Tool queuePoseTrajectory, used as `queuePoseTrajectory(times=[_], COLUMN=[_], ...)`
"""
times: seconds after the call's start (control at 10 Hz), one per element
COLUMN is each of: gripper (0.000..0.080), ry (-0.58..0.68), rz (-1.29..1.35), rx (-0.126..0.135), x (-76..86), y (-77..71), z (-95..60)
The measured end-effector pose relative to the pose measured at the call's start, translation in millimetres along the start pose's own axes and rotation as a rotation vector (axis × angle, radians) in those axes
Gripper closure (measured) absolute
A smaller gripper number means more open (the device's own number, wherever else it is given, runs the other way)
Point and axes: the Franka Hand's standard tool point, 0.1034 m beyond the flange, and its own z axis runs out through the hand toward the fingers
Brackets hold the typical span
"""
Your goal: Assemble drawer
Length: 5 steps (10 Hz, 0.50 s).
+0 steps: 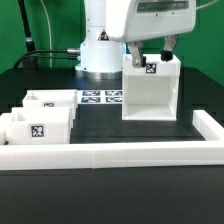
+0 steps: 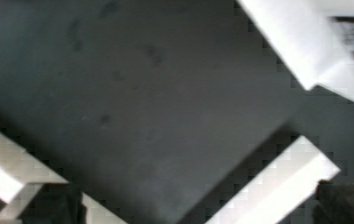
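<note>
Assembly appears barely begun. The housing [image 1: 150, 95] stands toward the tabletop's far edge. Both trays [image 1: 45, 104] wait uninserted near its edge at the exterior view's left. The tool [image 1: 150, 58] hangs spread over the housing.

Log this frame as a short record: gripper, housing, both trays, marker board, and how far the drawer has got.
gripper: open, fingers spread, just above the housing's top, holding nothing
housing: upright on the dark table, on the exterior view's right
near tray: on the exterior view's left, outside the housing
far tray: just behind the near tray, also outside
marker board: flat between trays and housing
progress: no tray inserted yet
</note>
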Motion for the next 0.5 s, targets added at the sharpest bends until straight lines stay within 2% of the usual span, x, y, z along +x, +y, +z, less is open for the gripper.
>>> queuePoseTrajectory(times=[0.1, 0.5], gripper=[0.015, 0.015], ry=[-0.002, -0.004], rz=[0.01, 0.011], rx=[-0.001, 0.002], x=[-3.0, -3.2], y=[-4.6, -3.3], z=[-1.9, 0.5])
